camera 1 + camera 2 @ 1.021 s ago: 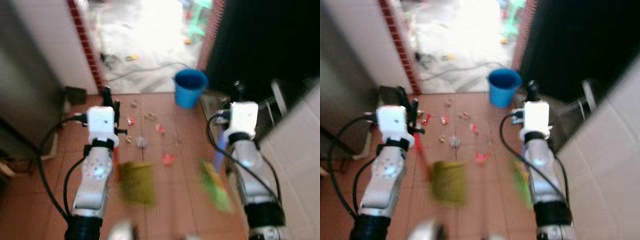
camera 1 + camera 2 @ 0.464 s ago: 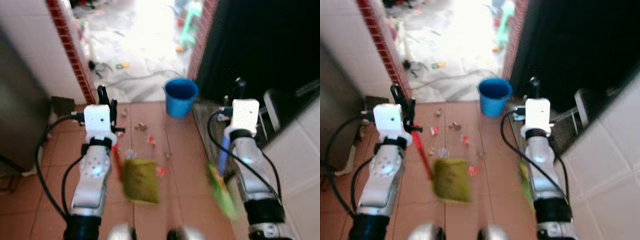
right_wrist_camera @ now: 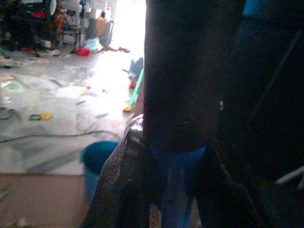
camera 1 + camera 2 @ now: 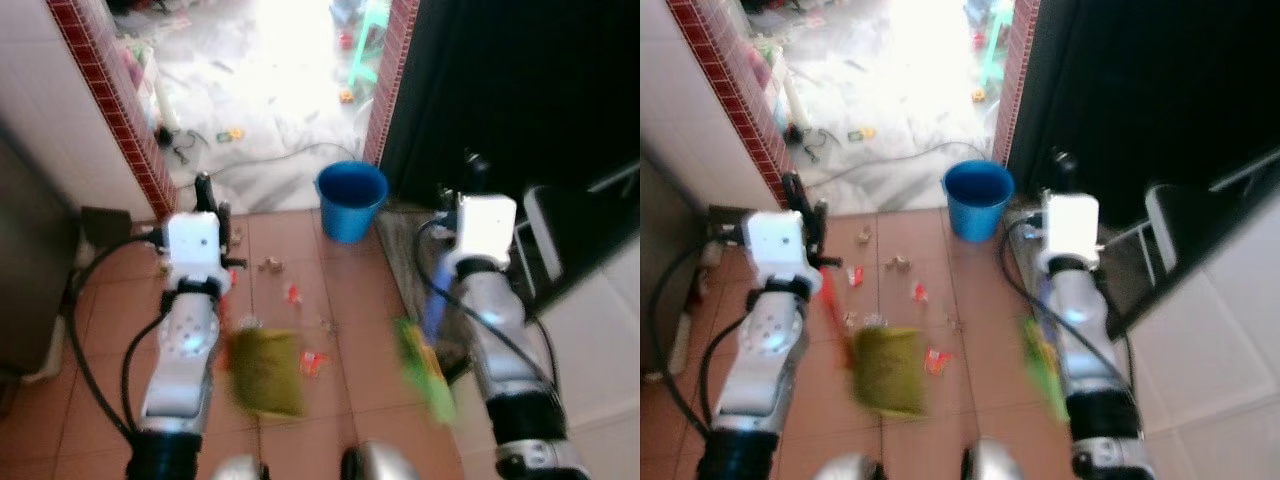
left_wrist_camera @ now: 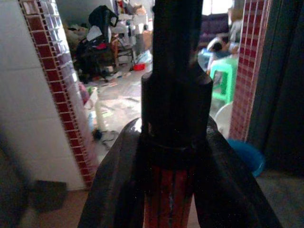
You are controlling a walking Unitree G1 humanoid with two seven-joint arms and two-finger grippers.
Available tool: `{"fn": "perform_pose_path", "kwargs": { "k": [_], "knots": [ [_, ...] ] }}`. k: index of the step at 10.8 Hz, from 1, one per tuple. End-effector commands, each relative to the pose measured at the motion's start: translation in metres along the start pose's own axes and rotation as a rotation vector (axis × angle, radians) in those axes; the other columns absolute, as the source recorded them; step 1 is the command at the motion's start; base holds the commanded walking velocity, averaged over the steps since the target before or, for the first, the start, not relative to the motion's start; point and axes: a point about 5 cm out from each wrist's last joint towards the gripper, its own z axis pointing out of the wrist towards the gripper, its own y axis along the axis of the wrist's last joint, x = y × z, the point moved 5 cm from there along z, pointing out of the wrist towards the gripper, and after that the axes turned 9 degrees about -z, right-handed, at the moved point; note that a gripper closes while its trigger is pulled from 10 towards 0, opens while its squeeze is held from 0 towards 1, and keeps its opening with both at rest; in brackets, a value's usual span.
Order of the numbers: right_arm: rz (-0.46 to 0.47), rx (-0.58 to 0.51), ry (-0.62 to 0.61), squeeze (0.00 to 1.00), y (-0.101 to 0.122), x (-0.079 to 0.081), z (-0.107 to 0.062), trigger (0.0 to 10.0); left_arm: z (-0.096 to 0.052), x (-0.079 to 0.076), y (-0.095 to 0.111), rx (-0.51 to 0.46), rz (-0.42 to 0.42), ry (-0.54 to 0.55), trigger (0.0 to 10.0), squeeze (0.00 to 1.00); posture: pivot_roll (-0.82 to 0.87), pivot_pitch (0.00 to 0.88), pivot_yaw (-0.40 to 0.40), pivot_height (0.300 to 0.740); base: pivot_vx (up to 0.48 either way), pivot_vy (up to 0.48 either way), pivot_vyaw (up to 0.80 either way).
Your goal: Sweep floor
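My left gripper [image 4: 209, 195] is shut on the red handle [image 4: 830, 300] of an olive-green dustpan [image 4: 265, 372], which hangs low over the terracotta tiles. In the left wrist view the black fingers [image 5: 116, 190] clamp the red handle [image 5: 170, 199] below its black cap. My right gripper [image 4: 470, 172] is shut on the blue handle [image 4: 434, 300] of a broom with green bristles [image 4: 424, 368], close to the right wall. The right wrist view has the blue handle [image 3: 175, 190] between dark fingers. Small scraps of litter [image 4: 293, 293] lie on the tiles between the arms, one red scrap [image 4: 311, 362] beside the dustpan.
A blue bucket [image 4: 350, 200] stands at the doorway ahead. A red-tiled wall edge [image 4: 110, 110] is on the left, a dark opening [image 4: 520, 90] on the right. Beyond lie a cable [image 4: 280, 160], clutter and a green stool [image 4: 370, 50] on a bright floor. My feet [image 4: 375, 465] are below.
The whole picture has slid as I moved forward toward the doorway; litter and bucket sit nearer. Both grips are unchanged, with dustpan and broom still hanging low.
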Motion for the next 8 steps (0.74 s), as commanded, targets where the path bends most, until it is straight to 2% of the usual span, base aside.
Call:
{"fn": "perform_pose_path", "kwargs": {
  "k": [1,3,4,8],
  "knots": [
    [0.011,-0.063,0.003,0.0,0.0178,0.0043,0.004,10.0,0.0032,0.0047,0.0189,-0.073,0.019,0.007,10.0,0.0,0.01,0.069,-0.038,0.74,0.394,0.274,0.0],
    [0.022,-0.062,0.008,0.0,0.0172,0.0055,0.0054,10.0,0.0048,0.0068,0.02,-0.076,0.024,0.024,10.0,0.0,0.01,0.07,-0.038,0.74,0.381,0.291,0.0],
    [0.021,-0.059,0.009,0.0,0.0161,0.0064,0.0053,10.0,0.0046,0.0083,0.0212,-0.084,0.043,0.032,10.0,0.0,0.01,0.071,-0.038,0.74,0.0,0.285,0.0],
    [0.027,-0.06,0.01,0.0,0.0172,0.0093,0.0079,10.0,0.002,0.0087,0.0198,-0.09,0.095,0.027,10.0,0.0,0.01,0.09,-0.035,0.74,0.0,0.0,0.0]
  ]
}}
